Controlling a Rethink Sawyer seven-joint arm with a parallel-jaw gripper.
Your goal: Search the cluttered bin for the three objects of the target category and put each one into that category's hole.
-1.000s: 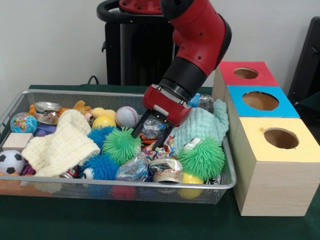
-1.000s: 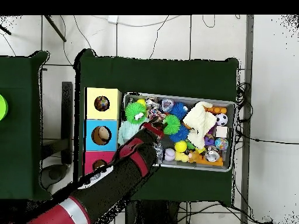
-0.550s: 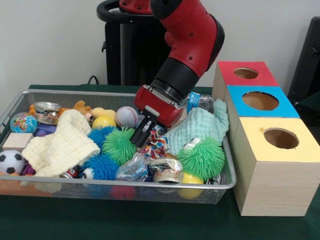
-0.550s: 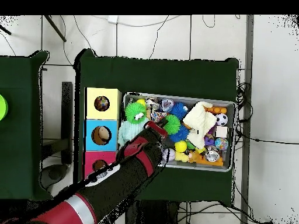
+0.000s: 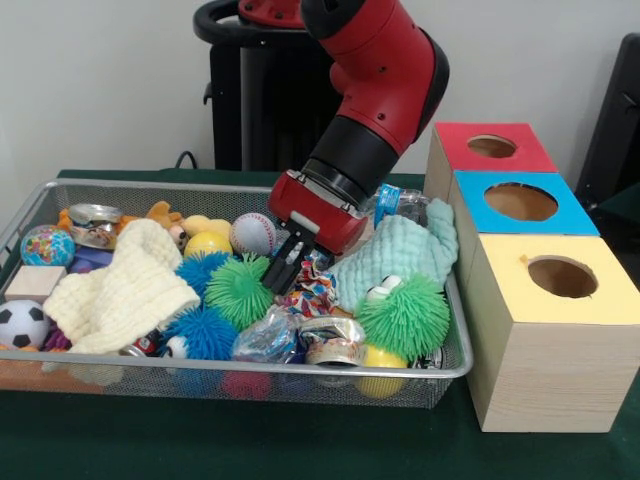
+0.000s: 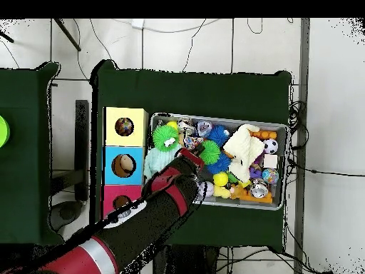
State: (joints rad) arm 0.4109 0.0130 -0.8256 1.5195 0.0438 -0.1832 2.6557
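Note:
The wire mesh bin (image 5: 455, 330) is packed with toys, balls, cloths and crushed packaging. My gripper (image 5: 284, 268) reaches down into the bin's middle with its fingers pressed together. Its tips sit just right of a green spiky ball (image 5: 240, 290) and above a colourful wrapper (image 5: 312, 295). I see nothing clearly held between them. A second green spiky ball (image 5: 405, 315) lies at the front right, and a baseball (image 5: 252, 233) lies behind the gripper. In the overhead view the arm covers the bin's lower left and the gripper (image 6: 192, 154) ends near the green ball (image 6: 209, 151).
Three wooden boxes with round holes stand right of the bin: red (image 5: 490, 147), blue (image 5: 520, 205), yellow (image 5: 560, 280). A cream knit cloth (image 5: 125, 285), a mint cloth (image 5: 400, 250), blue spiky balls (image 5: 205, 335), a soccer ball (image 5: 20, 322) and a crushed can (image 5: 333, 345) crowd the bin.
One second ago the fingers stood open astride crumpled clear plastic. The gripper then shifted left and shut. It has held still over the last half second.

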